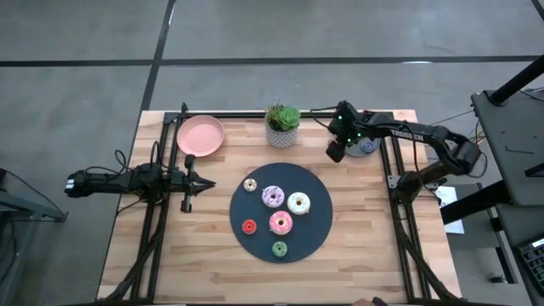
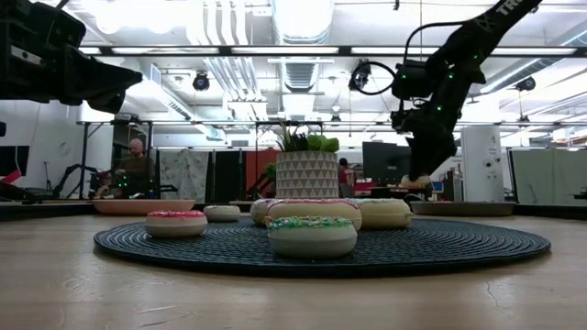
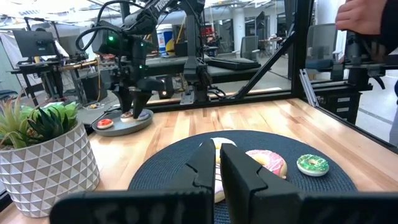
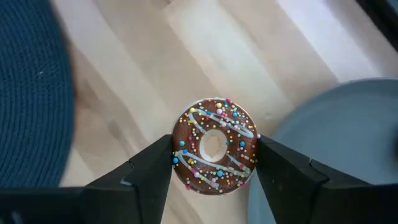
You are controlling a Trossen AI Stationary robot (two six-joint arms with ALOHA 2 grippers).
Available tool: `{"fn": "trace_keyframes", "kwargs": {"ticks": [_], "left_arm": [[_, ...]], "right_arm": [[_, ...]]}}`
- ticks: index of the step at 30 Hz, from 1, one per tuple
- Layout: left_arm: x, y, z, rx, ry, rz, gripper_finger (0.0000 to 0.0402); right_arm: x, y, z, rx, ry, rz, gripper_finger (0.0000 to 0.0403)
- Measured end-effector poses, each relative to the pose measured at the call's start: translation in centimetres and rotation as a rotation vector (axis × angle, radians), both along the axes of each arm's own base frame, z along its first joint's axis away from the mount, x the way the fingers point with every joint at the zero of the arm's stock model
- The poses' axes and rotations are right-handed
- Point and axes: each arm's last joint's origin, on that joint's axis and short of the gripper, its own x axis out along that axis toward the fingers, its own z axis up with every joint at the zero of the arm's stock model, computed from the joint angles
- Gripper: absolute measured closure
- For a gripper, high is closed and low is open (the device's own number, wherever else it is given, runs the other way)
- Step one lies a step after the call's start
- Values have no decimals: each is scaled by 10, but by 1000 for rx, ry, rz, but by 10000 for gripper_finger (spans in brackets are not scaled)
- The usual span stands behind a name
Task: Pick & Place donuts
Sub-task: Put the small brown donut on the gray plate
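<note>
Several donuts lie flat on the dark round mat [image 1: 319, 223]: cream [image 1: 250, 184], purple-white [image 1: 273, 196], white [image 1: 298, 203], pink [image 1: 280, 223], red [image 1: 249, 226] and green [image 1: 280, 248]. A brown sprinkled donut [image 4: 214, 146] hangs in my right gripper [image 1: 337, 153], which is shut on it above the wood at the far right, just beside the grey plate [image 4: 336, 143]. A small red donut [image 3: 104, 123] rests on that plate. My left gripper [image 1: 204, 182] waits shut and level at the table's left, holding nothing. My right gripper pinches the brown donut by two opposite sides of its outer rim [image 4: 176, 152] between its two fingers. The fingers come from above, slanting down. The donut hangs clear of the table, frosted face up, over bare wood beside the grey plate's rim.
A potted plant in a white pot [image 1: 283, 127] stands at the far middle, and a pink plate [image 1: 201, 136] at the far left. Black frame rails [image 1: 399, 221] run along both table sides. A person's hand [image 3: 367, 15] shows beyond the table. Bare wood lies near the front edge.
</note>
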Motion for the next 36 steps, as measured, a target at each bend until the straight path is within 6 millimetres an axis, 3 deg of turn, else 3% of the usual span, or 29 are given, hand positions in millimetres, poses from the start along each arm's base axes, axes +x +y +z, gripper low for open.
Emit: {"fn": "trace_keyframes", "kwargs": {"ticks": [22, 36], "left_arm": [[0, 0, 0, 0, 0, 0, 402], [0, 0, 0, 0, 0, 1, 402]], "right_arm": [[-33, -21, 1, -64, 148, -298, 193], [-52, -30, -6, -66, 205, -334, 193]]}}
